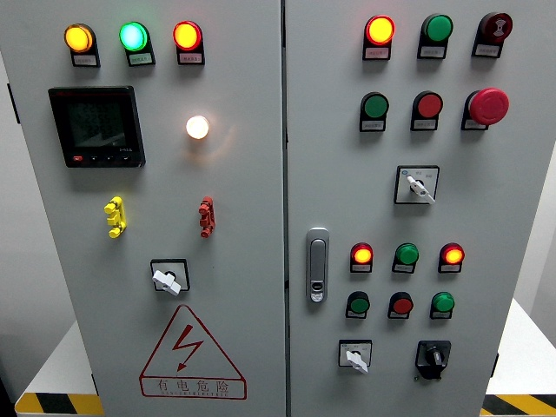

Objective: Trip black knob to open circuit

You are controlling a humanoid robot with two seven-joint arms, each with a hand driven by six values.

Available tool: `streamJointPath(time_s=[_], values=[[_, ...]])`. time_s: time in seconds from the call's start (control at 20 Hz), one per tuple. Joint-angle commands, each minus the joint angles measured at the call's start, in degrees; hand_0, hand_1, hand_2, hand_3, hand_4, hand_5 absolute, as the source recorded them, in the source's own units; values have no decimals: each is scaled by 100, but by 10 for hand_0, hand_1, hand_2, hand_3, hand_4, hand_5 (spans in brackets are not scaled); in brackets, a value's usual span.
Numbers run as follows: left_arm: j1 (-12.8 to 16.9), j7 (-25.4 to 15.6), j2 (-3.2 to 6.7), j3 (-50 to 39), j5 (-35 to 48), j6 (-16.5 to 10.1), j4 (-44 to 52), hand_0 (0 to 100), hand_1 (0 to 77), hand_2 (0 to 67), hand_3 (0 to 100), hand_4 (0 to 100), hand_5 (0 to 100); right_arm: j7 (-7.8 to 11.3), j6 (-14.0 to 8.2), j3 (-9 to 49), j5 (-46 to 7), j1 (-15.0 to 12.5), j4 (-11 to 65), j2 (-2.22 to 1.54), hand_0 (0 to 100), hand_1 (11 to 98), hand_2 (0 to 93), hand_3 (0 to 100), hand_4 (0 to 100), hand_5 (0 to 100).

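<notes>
The black knob [432, 357] sits at the lower right of the right-hand cabinet door [512, 217], on a black square base. Its pointer stands roughly upright. Left of it is a white selector knob [355, 357] tilted to the lower right. Neither of my hands nor any arm shows in the head view.
The grey cabinet carries lit yellow, green and red lamps [132, 36] on the left door, a dark meter [96, 126], a red mushroom stop button [488, 106], two more white selectors [418, 185] [166, 279], a chrome door handle [317, 265] and a red warning triangle [191, 352].
</notes>
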Motion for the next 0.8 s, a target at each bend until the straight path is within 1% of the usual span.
streamJointPath(time_s=[0.0,0.05,0.1,0.2,0.25,0.3,0.35,0.4,0.45,0.5,0.55,0.6,0.65,0.7,0.75], values=[[-2,0,-4,0,0,0,0,0,30,130,213,66,15,28,4,48,-6,88,-150,4,764,337,16,141,45,98],[-2,0,5,0,0,0,0,0,30,130,213,66,15,36,4,83,-15,89,-185,4,764,337,16,141,45,98],[-2,0,5,0,0,0,0,0,30,130,213,66,15,37,12,92,-6,89,-186,13,764,337,16,141,45,98],[7,0,5,0,0,0,0,0,30,130,213,65,15,45,30,232,20,89,-194,13,764,337,15,141,45,98],[-2,0,-4,0,0,0,0,0,30,130,213,66,15,54,30,250,3,123,-203,22,763,338,15,142,45,98],[-2,0,5,0,0,0,0,0,30,130,213,66,15,45,21,302,-50,141,-177,22,763,338,15,142,45,98],[-2,0,5,0,0,0,0,0,29,130,213,66,15,28,30,599,-207,141,-133,22,763,339,15,142,45,98],[-2,0,5,0,0,0,0,0,29,130,213,66,15,28,39,976,-565,141,-133,22,763,339,15,142,44,98],[-2,0,-4,0,0,0,0,0,29,130,213,66,15,28,117,1310,-1134,150,-133,22,762,339,15,142,44,98],[-2,0,5,0,0,0,0,0,29,130,213,66,15,28,240,1601,-1540,150,-141,22,762,339,14,143,44,98],[6,0,5,0,0,0,0,0,30,130,213,66,15,28,371,2082,-1936,159,-142,22,762,339,14,143,44,98],[-2,0,5,0,0,0,0,0,29,130,213,66,15,36,442,2522,-2314,176,-142,22,762,339,14,141,43,98],[-2,0,5,0,0,0,0,0,29,130,213,66,15,37,504,3022,-2805,255,-150,31,762,339,14,140,42,98],[6,0,5,0,0,0,0,0,30,130,213,66,15,54,609,3567,-3402,334,-194,31,762,339,14,137,41,98],[-2,0,5,0,0,0,0,0,30,130,213,66,15,63,714,3955,-3817,387,-229,31,762,339,13,136,36,97]])
